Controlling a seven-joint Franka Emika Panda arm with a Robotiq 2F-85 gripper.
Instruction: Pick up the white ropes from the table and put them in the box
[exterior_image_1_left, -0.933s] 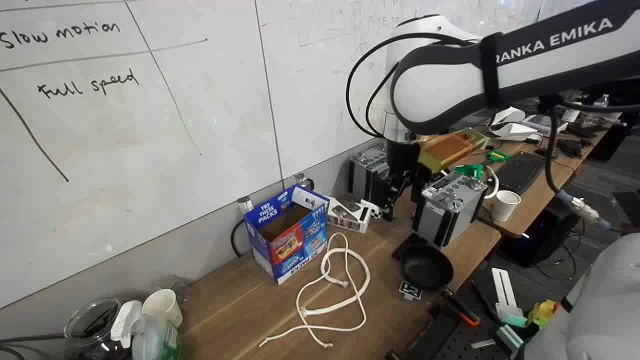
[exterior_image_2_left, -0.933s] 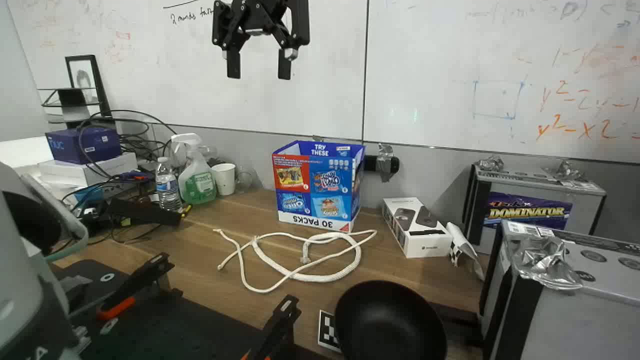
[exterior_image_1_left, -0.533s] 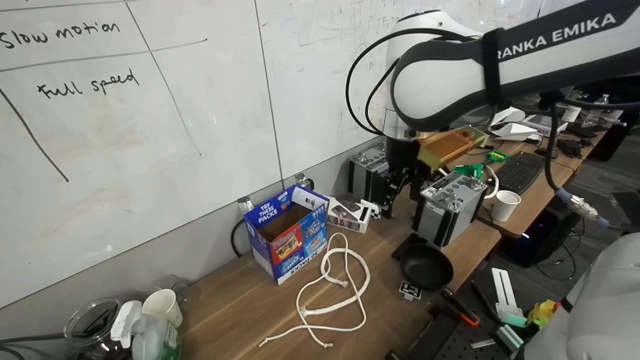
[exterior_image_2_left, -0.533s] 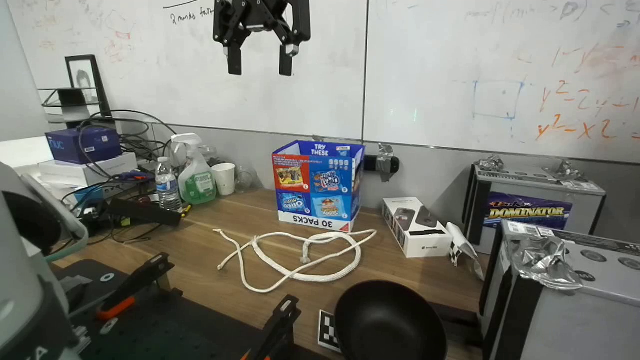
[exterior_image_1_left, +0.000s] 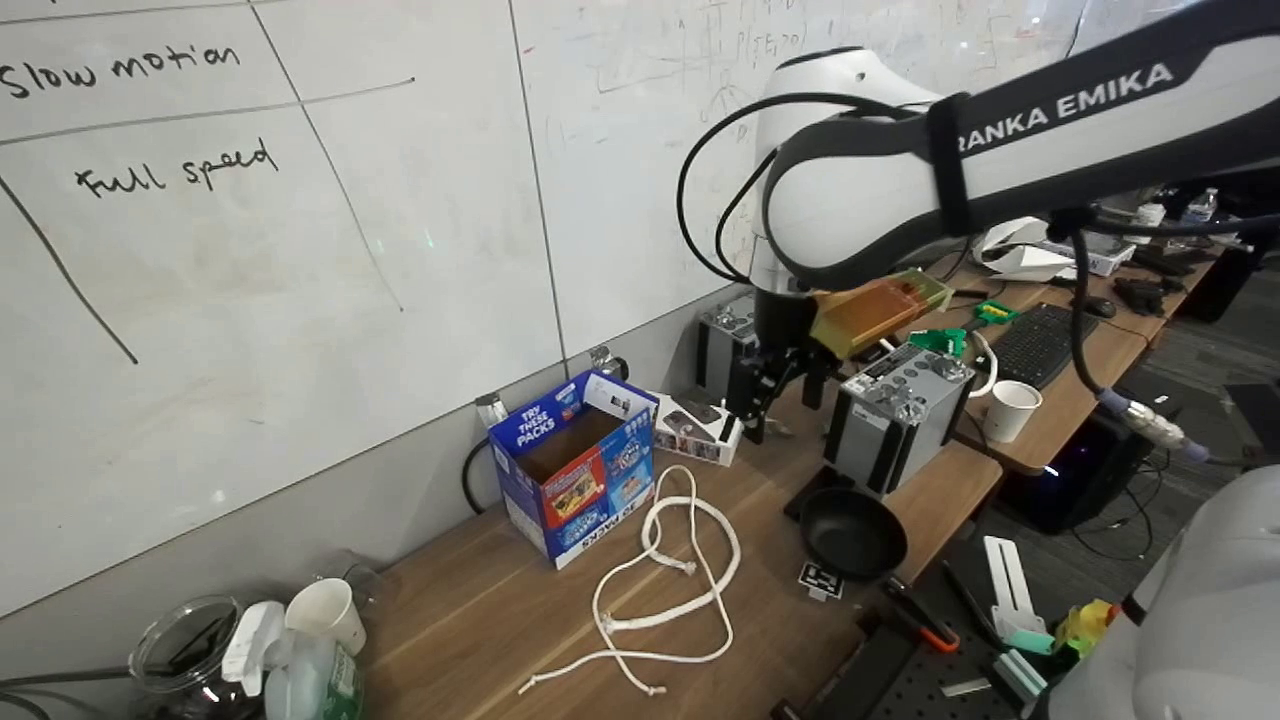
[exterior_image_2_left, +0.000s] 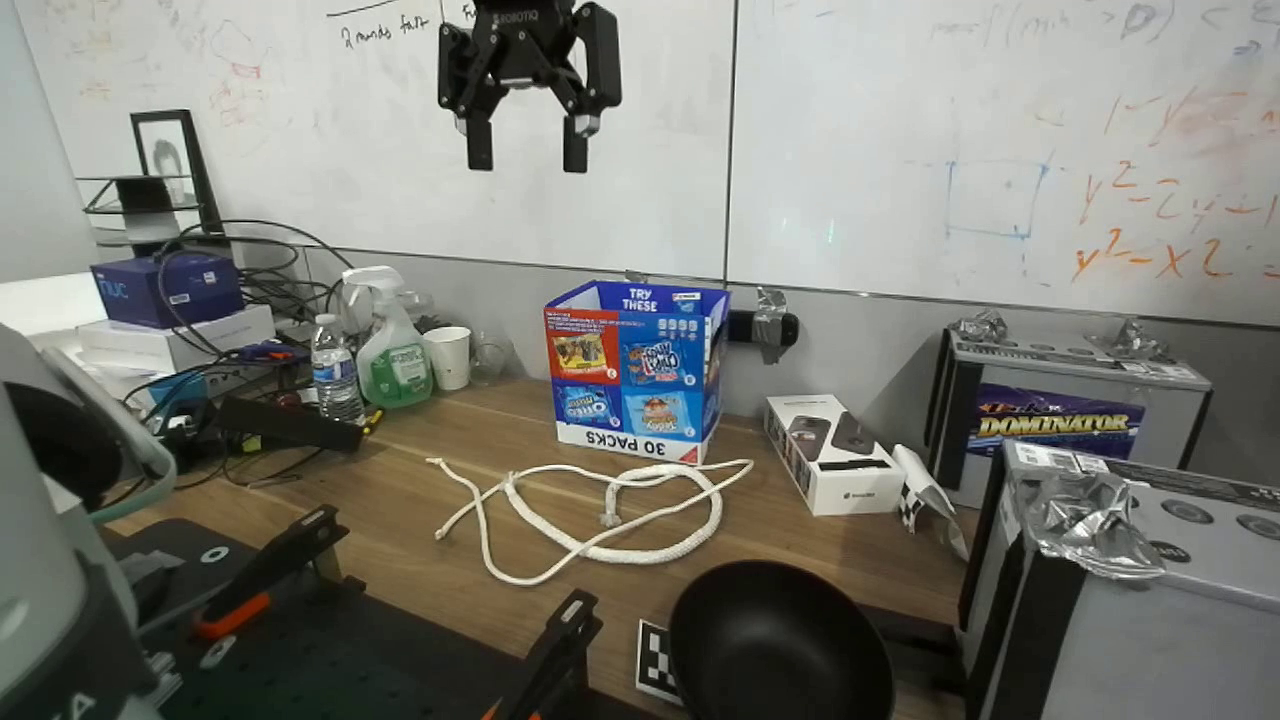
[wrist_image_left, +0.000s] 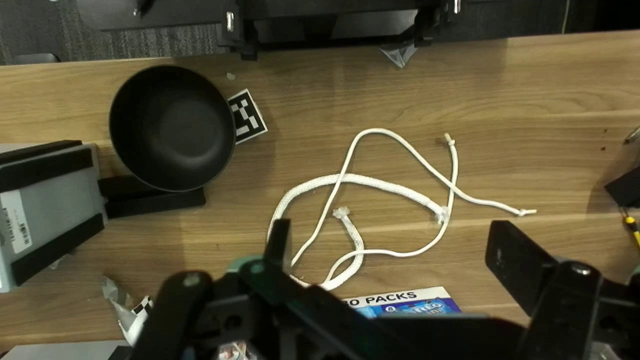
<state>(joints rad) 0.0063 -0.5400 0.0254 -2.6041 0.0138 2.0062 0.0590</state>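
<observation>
The white ropes (exterior_image_1_left: 665, 615) lie in loose, crossing loops on the brown wood-grain table (exterior_image_1_left: 460, 620), in front of the box; they also show in an exterior view (exterior_image_2_left: 640, 556) and in the wrist view (wrist_image_left: 385, 185). The blue box (exterior_image_1_left: 575, 500) stands upright with its top open, near the whiteboard wall; an exterior view (exterior_image_2_left: 640, 375) shows its printed front. In the wrist view only its lower edge (wrist_image_left: 395, 300) shows behind the gripper. My gripper (exterior_image_2_left: 527, 165) is open and empty, high above the table and apart from ropes and box. In the wrist view its fingers (wrist_image_left: 389, 227) are spread wide.
A black pan (exterior_image_2_left: 780, 640) and a grey electronics case (exterior_image_1_left: 900, 415) stand beside the ropes. A white phone box (exterior_image_2_left: 830, 455) lies right by the blue box. A spray bottle (exterior_image_2_left: 395, 350) and paper cup (exterior_image_2_left: 448, 357) stand farther along. The whiteboard (exterior_image_1_left: 300, 250) rises behind the table.
The gripper has come slightly lower, and the arm has shifted a little toward the box and ropes. The fingers stay open. The ropes and box have not moved.
</observation>
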